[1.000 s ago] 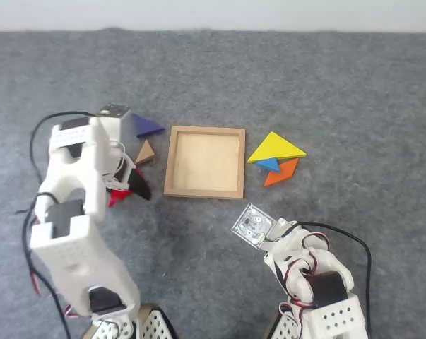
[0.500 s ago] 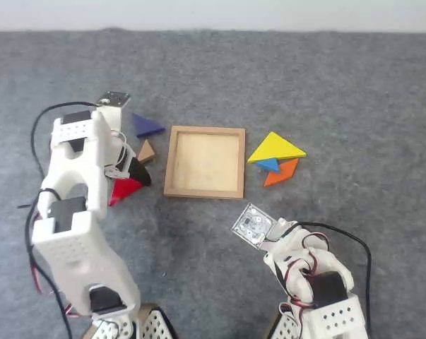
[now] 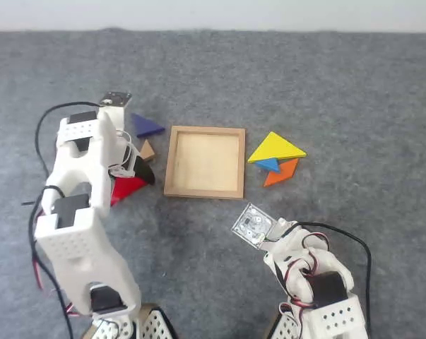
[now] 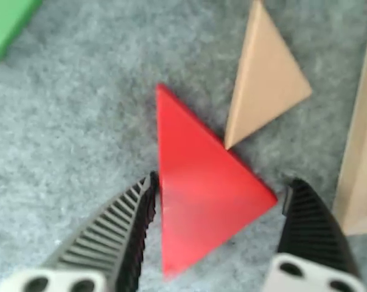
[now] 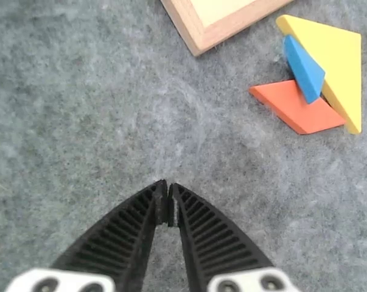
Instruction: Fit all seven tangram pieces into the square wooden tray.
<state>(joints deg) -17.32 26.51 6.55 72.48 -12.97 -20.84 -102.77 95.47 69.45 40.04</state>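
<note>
My worry is the grip geometry. The left jaws stand wide open astride the red triangle (image 4: 201, 194). Closed as they sit, one side would meet a long straight edge and the other a sharp corner, so I judge the piece could swivel or squirt out instead of seating. The tan triangle (image 4: 265, 79) touches the red one with its tip, so any twist would likely drag it along. The tray (image 4: 361, 140) wall is just beside the far jaw, which could catch it and shove the tray, which holds no piece yet. The red triangle lies flat on the counter (image 3: 340, 78) between the jaws, one jaw just beside its long edge and the other just beside the corner nearest the tray. I cannot tell whether either touches. The right jaws are pressed together over bare counter, well apart from the yellow triangle (image 5: 335, 67).
</note>
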